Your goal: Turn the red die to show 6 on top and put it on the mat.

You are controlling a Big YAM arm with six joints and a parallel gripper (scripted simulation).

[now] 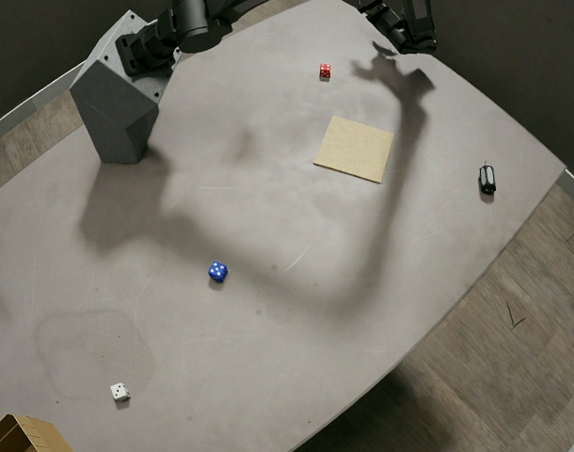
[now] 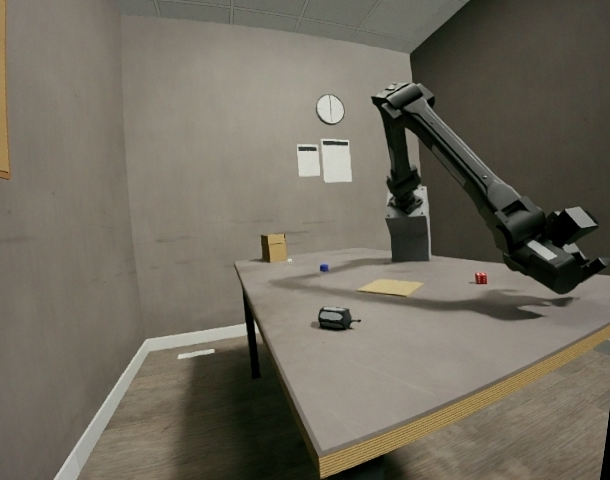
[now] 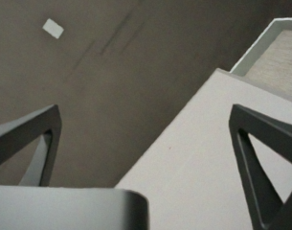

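The red die [image 1: 325, 71] [image 2: 480, 277] sits flat on the table at the far side, apart from the tan mat [image 1: 354, 148] [image 2: 390, 287]. A blue die [image 1: 217, 271] [image 2: 324, 267] lies mid-table and a white die [image 1: 119, 391] [image 2: 289, 261] lies near the cardboard box. My gripper [image 2: 587, 268] [image 3: 145, 113] is open and empty. It hangs well above the table near its edge, to the right of the red die in the top view and not touching anything. The wrist view shows only the table edge and the wall between the fingers.
The arm's grey base block [image 1: 113, 104] [image 2: 408, 232] stands at the table's back edge. A small black device [image 1: 486, 179] [image 2: 334, 317] lies near one table edge. A cardboard box [image 1: 20, 434] [image 2: 273, 247] stands at a corner.
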